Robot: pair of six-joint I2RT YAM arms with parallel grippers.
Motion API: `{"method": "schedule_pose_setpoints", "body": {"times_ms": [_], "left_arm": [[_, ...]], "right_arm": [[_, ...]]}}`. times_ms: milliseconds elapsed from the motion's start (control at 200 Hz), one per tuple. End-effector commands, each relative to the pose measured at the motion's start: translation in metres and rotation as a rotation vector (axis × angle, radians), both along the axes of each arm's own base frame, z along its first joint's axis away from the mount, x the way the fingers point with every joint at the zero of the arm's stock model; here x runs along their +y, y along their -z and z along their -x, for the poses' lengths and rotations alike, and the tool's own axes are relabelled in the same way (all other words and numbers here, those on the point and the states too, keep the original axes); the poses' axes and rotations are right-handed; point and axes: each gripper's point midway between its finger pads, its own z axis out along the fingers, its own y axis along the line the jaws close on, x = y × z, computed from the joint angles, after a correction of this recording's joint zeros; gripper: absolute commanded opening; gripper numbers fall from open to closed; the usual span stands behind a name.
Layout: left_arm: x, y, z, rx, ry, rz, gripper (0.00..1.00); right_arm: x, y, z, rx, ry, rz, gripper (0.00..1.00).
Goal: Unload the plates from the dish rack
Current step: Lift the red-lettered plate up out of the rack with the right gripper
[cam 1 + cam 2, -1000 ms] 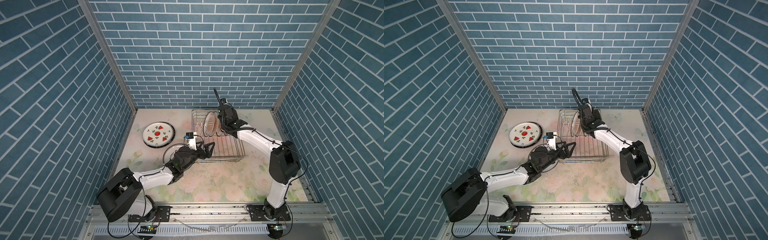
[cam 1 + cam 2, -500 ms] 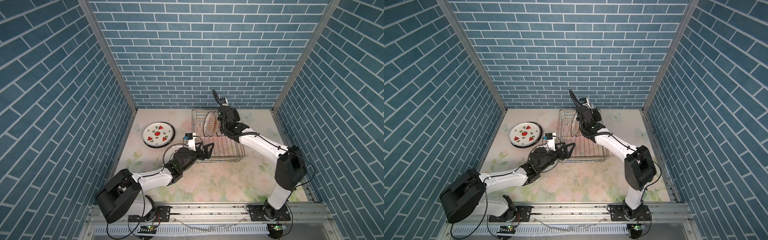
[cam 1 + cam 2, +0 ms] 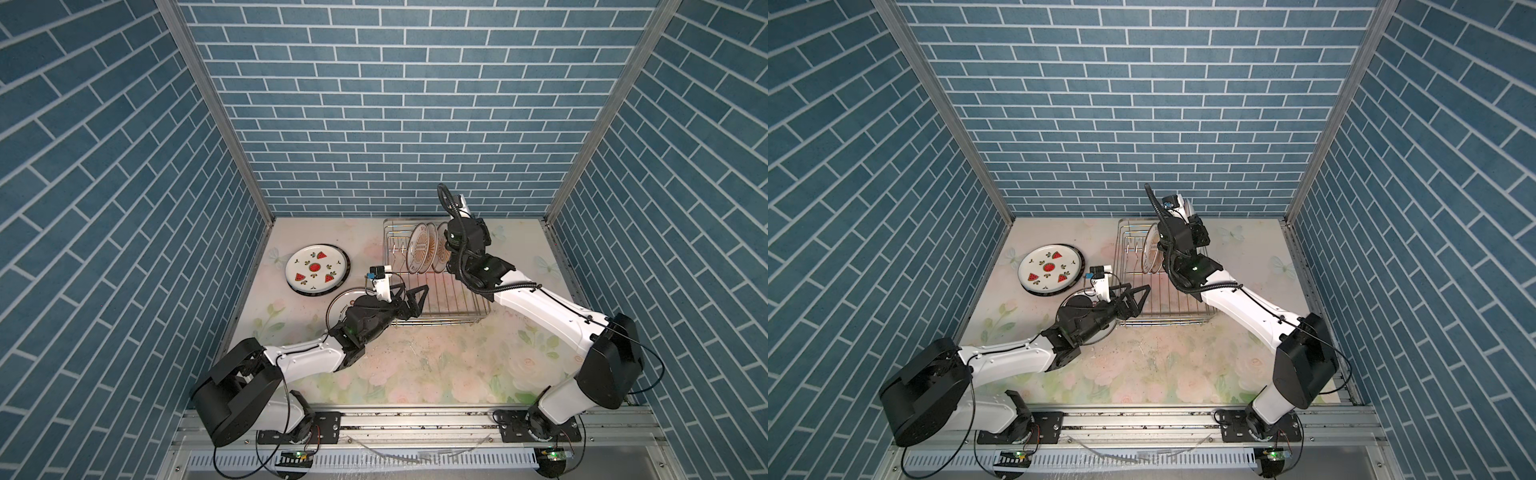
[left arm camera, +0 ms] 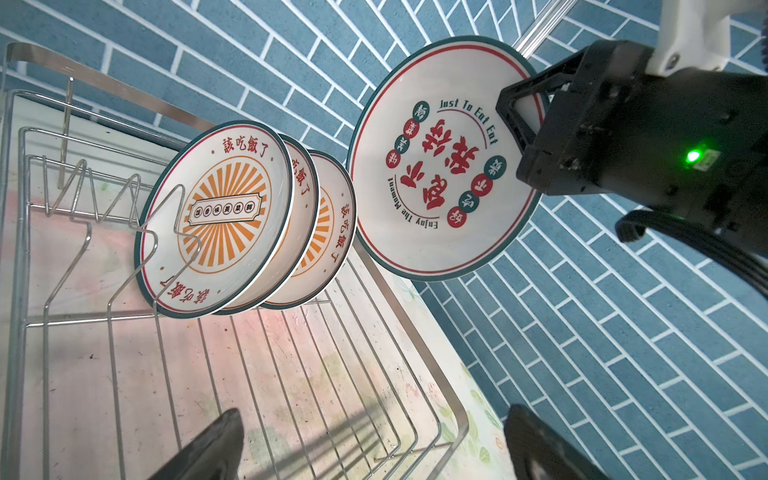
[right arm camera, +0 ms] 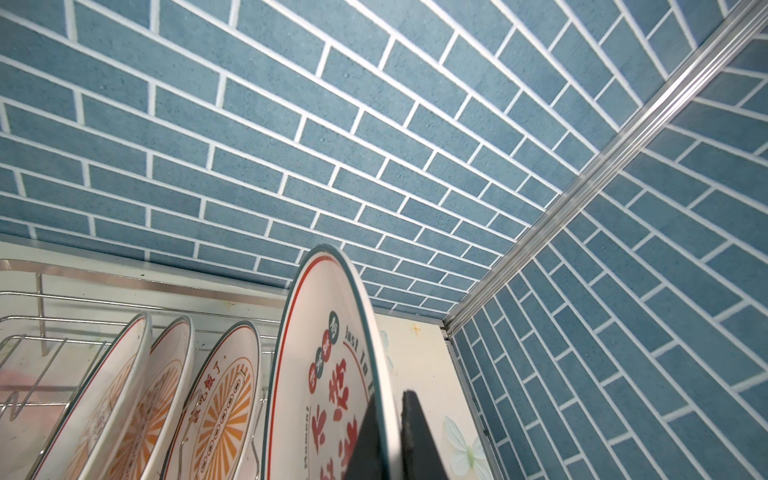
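Lifted now out of the dish rack [image 3: 453, 301], upper right in left wrist view: lettered plate [image 4: 440, 166], rim clamped in right end effector [image 4: 519, 112]. Left end effector [image 3: 412, 292] apart, empty. Three sunburst plates [image 4: 224, 216] still to unload.

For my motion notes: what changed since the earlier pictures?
The right arm's elbow swung out toward the front; the right gripper stays shut on the round white red-lettered ceramic plate. The open left gripper, the silver wire dish rack and the white watermelon-patterned plate did not move.
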Motion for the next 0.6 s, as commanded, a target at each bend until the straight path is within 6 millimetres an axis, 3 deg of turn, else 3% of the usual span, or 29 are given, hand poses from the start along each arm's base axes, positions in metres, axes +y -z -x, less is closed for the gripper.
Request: {"method": "schedule_pose_setpoints", "body": {"times_ms": [0,220,595], "left_arm": [[0.000,-0.003,0.005,-0.015,0.014,0.017,1.00],[0.000,-0.008,0.010,-0.032,0.034,0.037,1.00],[0.014,-0.026,0.030,-0.095,0.063,0.071,1.00]], "right_arm": [[-0.016,-0.029,0.020,-0.091,0.026,-0.054,0.00],[-0.035,-0.037,0.048,-0.112,-0.023,-0.184,0.00],[-0.036,-0.041,0.110,-0.092,-0.403,-0.575,0.00]]}}
